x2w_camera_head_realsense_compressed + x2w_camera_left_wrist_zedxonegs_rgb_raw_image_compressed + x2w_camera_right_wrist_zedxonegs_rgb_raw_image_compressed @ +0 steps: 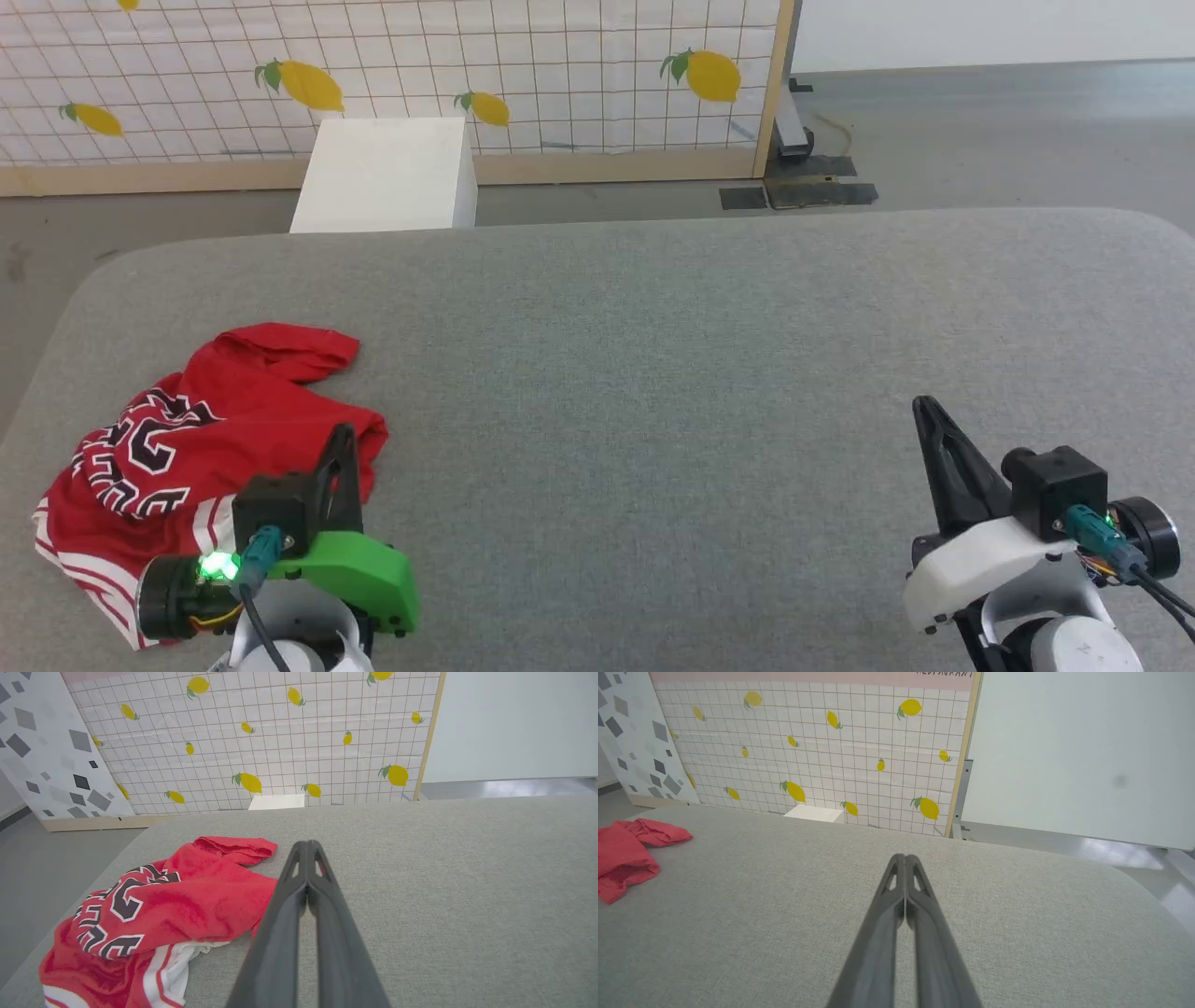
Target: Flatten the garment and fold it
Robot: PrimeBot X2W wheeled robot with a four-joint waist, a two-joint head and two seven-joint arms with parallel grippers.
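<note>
The grey cloth-covered table point(709, 355) spans the scene from left to right. Beyond its far edge stands a white grid panel printed with yellow lemons point(523, 65), framed in pale wood. A white box point(387, 173) stands on the floor between the panel and the table's far edge, left of centre.

The garment point(215, 411) lies crumpled at the near left of the table. Its black-and-white print faces up, and a white, red-striped sleeve lies at its near side. One red fold points toward the far edge.

The left gripper point(341, 434) is closed, fingers pressed together and gripping nothing. It is held well above the garment's right edge, not touching the cloth.

The right gripper point(924, 406) is closed in the same way and grips nothing. It is at the near right, well apart from the garment, with a wide stretch of table surface between them.
</note>
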